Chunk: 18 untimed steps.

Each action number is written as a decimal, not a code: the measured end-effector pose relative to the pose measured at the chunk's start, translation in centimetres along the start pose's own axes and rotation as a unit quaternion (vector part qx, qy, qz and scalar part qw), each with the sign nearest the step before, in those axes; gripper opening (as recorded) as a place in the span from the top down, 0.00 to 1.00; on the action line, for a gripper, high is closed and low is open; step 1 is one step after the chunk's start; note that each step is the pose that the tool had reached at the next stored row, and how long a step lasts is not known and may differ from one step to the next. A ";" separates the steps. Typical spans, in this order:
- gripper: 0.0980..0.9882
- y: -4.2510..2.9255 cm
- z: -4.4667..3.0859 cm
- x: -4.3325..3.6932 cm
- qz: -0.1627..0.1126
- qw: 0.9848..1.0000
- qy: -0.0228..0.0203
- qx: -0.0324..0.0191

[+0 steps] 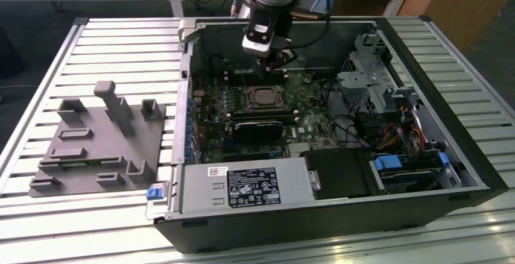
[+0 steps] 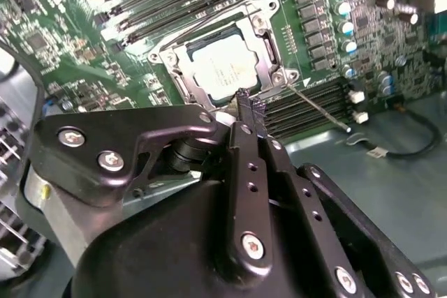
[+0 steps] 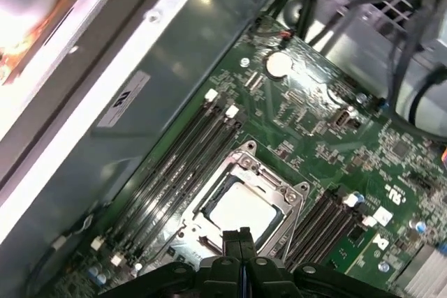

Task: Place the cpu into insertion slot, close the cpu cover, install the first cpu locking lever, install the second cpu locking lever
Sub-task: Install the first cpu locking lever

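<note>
— Cpu (image 3: 241, 207), how does it look?
— Dull silver square, seated in the slot (image 1: 249, 98) under the metal cover (image 2: 271, 45).
— And the gripper (image 2: 246, 100)?
— Fingers pressed together, holding nothing, at twelve o'clock from the slot in the exterior view.

Exterior view: even overhead room light, slatted table (image 1: 113, 47) bright with sheen streaks at its near edge, computer case (image 1: 450, 173) interior dimmer, shadows shallow. Second wrist view: cpu (image 2: 222, 68) lid glares pale (nearly washed out), gripper (image 2: 246, 106) body dark and soft close to the lens. First wrist view: motherboard (image 3: 335, 137) well lit, white-orange blowout beyond the case wall (image 3: 133, 54).
</note>
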<state>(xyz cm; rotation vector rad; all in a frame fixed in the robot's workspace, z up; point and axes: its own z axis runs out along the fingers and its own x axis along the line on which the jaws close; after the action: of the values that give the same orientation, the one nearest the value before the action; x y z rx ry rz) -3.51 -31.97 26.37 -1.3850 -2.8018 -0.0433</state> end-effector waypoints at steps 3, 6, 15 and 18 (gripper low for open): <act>0.98 0.00 0.01 0.00 -0.027 1.000 0.000 0.001; 0.98 0.00 0.03 0.00 -0.054 0.999 0.001 0.001; 0.98 0.00 0.10 0.00 -0.136 0.991 0.002 0.004; 0.98 0.00 0.12 0.00 -0.163 0.987 0.003 0.004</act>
<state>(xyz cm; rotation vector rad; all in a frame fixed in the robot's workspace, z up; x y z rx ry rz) -3.51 -31.97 26.25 -0.9076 -2.9864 -0.0386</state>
